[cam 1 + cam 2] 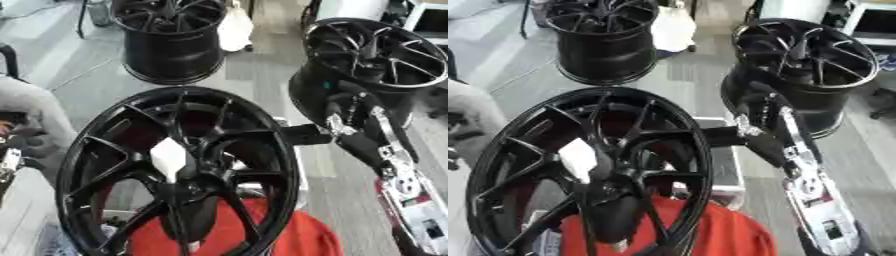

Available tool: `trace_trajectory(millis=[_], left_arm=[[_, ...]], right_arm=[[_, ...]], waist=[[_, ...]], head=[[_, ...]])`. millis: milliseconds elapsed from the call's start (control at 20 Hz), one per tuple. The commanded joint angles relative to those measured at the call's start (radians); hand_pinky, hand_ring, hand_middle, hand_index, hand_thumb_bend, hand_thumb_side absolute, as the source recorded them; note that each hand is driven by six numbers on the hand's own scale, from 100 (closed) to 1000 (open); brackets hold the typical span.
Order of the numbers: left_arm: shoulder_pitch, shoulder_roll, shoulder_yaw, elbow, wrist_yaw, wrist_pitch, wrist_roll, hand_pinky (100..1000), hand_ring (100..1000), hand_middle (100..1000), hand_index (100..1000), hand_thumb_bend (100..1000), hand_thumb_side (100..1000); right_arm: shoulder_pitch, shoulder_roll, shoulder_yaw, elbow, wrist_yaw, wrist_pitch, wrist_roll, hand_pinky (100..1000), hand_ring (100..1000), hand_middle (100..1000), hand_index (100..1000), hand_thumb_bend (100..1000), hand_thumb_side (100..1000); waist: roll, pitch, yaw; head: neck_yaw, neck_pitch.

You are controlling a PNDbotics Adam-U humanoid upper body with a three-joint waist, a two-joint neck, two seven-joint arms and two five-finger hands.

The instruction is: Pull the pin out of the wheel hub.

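A large black spoked wheel (96,150) lies face up in front of me, tilted a little. A white, diamond-shaped pin (171,157) sticks out at its hub. My right arm rises from the lower right. My right hand (346,107) is black and hangs to the right of the wheel's rim, in front of another wheel, well away from the pin. Its outline blends with the dark wheel behind it. A black block (306,134) juts from near the hand toward the rim. My left hand (10,150) shows only partly at the left edge.
A second black wheel (171,35) stands on the floor at the top. A third wheel (385,60) stands at the upper right behind my right hand. Red cloth (302,235) lies under the front wheel. A white object (234,30) sits between the far wheels.
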Motion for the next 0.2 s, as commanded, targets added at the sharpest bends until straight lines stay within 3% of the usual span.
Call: trace_trajectory(millis=[50, 200], left_arm=[[-0.012, 0.009, 0.001, -0.020, 0.004, -0.004, -0.001, 532, 597, 619, 790, 100, 720], [-0.012, 0.009, 0.003, -0.020, 0.004, -0.004, 0.001, 532, 598, 619, 790, 100, 719]], right_arm=[[-0.010, -0.010, -0.003, -0.011, 0.000, 0.000, 0.003, 648, 629, 691, 902, 100, 316], [-0.009, -0.010, -0.003, -0.011, 0.001, 0.001, 0.006, 648, 629, 691, 902, 100, 318]], waist=[[0.006, -0.009, 0.000], [0.007, -0.010, -0.002]], head=[[0.001, -0.005], [0.000, -0.007]])
